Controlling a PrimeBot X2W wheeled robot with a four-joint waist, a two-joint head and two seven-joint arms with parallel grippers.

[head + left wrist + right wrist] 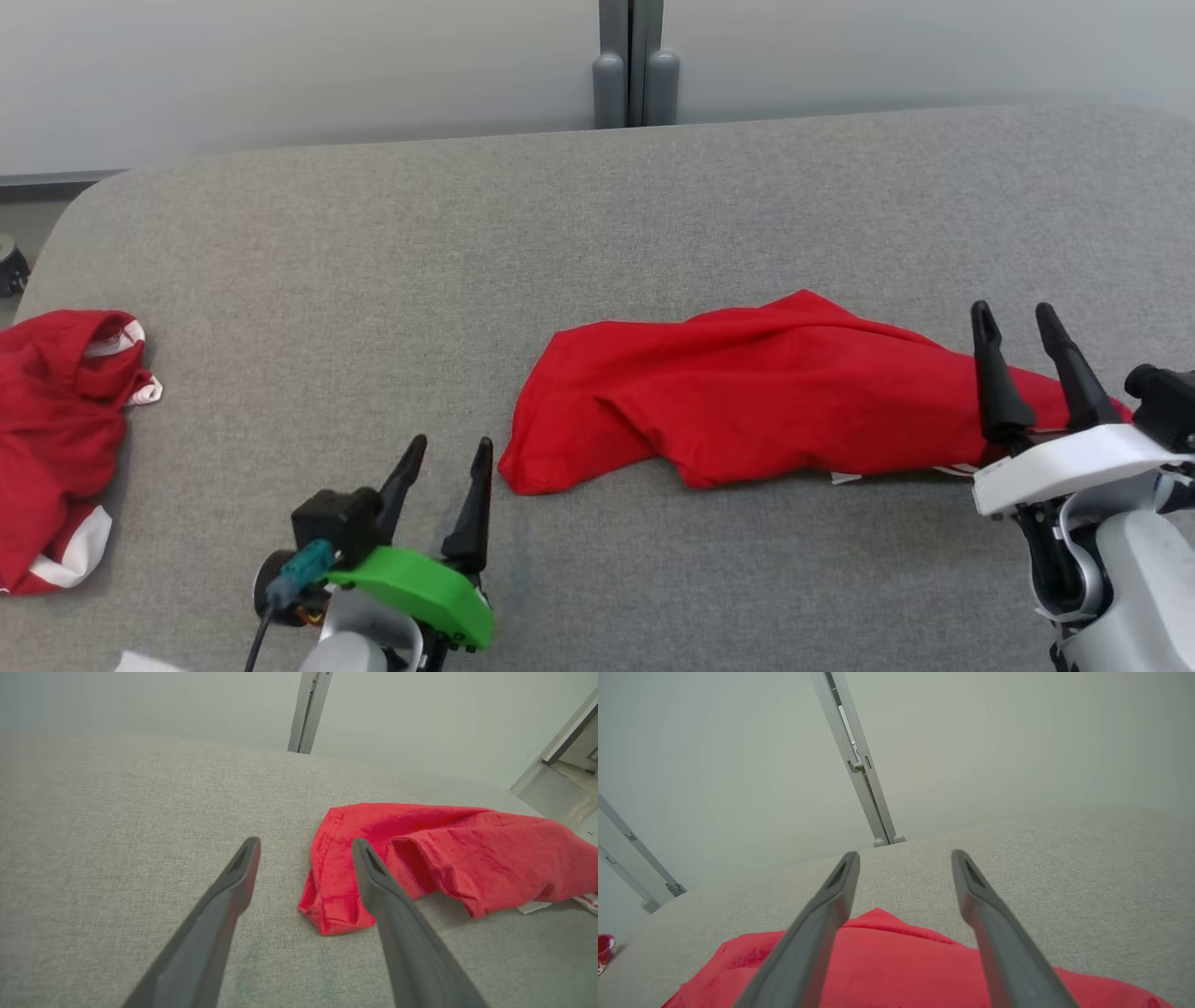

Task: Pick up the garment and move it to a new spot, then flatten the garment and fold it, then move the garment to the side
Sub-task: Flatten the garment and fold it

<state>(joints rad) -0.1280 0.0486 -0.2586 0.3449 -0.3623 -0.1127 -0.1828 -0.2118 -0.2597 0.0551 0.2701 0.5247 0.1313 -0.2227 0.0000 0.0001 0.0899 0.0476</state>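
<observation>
Garment [766, 401] bunched; left gripper [453, 443] and right gripper [1012, 313] both spread, empty: best pinch its 8 o'clock corner and 3 o'clock end, then draw apart low.

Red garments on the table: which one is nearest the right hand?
The plain red garment in the middle, its right end at the open right hand. The other garment, white-trimmed, lies at the far left edge of the table.

The grey fabric tabletop [373, 280] lies bare from nine to two o'clock. A crumpled red cloth garment [766, 401] blocks four o'clock, a red white-trimmed garment [56, 439] eight, and twin grey posts [635, 84] stand behind the edge at twelve.
</observation>
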